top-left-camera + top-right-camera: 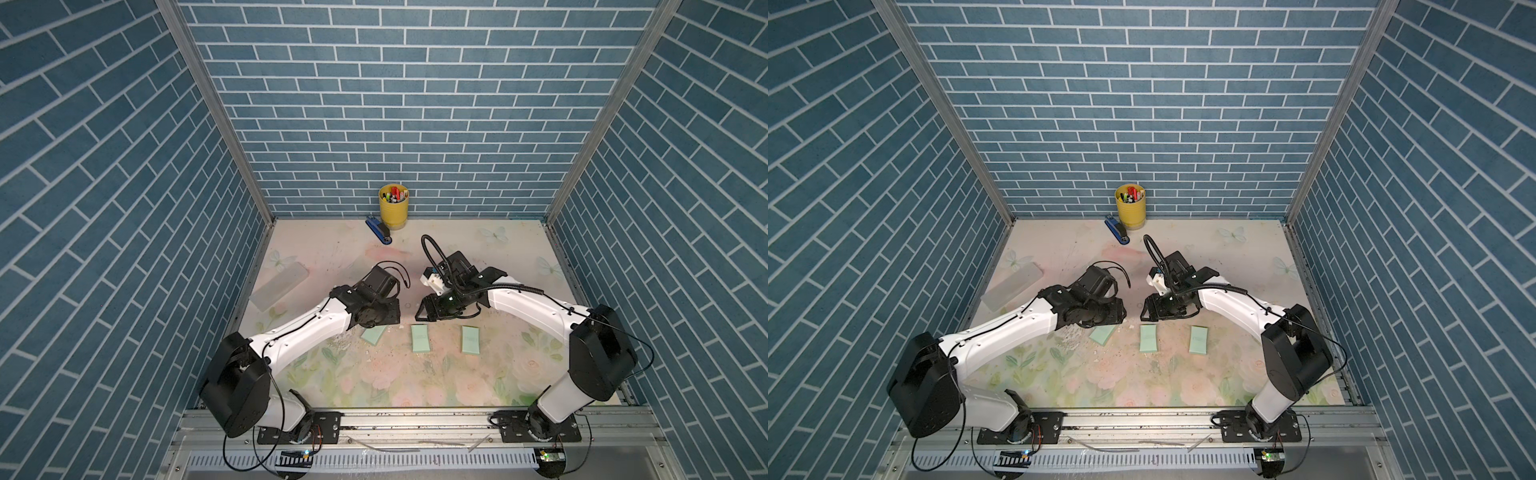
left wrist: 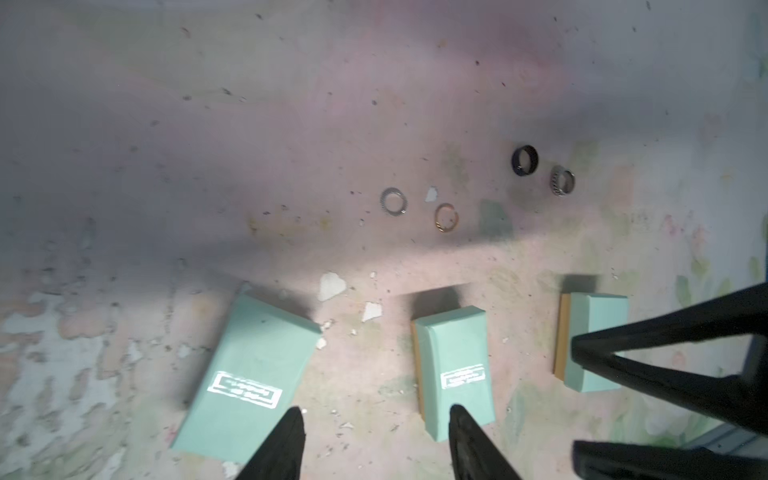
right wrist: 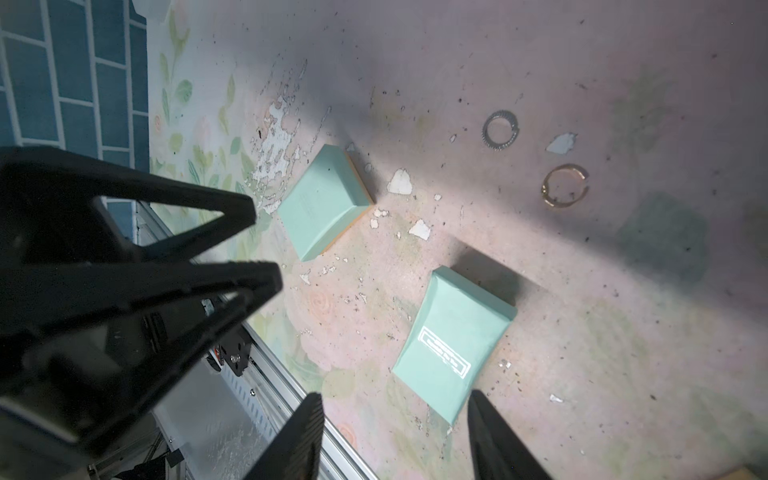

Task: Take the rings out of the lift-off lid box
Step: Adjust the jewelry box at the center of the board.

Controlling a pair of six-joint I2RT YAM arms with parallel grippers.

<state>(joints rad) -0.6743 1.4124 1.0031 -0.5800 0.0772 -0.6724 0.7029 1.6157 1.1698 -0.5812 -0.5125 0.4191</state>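
1. I see a toothed silver ring [image 2: 382,201] and a gold ring [image 2: 436,218] lying flat on the bare table [image 2: 208,145]. They are near each other but apart.
2. Right of that pair, a black ring [image 2: 515,160] and a patterned silver ring [image 2: 555,180] sit just beside each other. Both look to be lying flat.
3. All four lie out in the open, on the far side of a row of three mint-green boxes. In both top views the left box [image 1: 374,334] lies askew, while the middle box [image 1: 420,338] and the right box [image 1: 470,339] lie straighter.
4. The left wrist view shows a tan edge along one side of the middle and right boxes. All three have their mint tops on, and I cannot tell what is inside them.
5. The left gripper [image 2: 376,415] has its jaws apart with nothing between them. It hangs over the table at the far edge of the left box.
6. The right gripper [image 3: 395,397] also has its jaws spread and empty. It sits just far of the middle box and faces the left gripper across a small gap.
7. White flakes [image 2: 331,286] litter the worn floral surface around the left box.
8. Farther out, a pale translucent block [image 1: 279,286] lies at the left. A blue stapler [image 1: 378,235] and a yellow cup [image 1: 393,212] of pens stand by the far wall.
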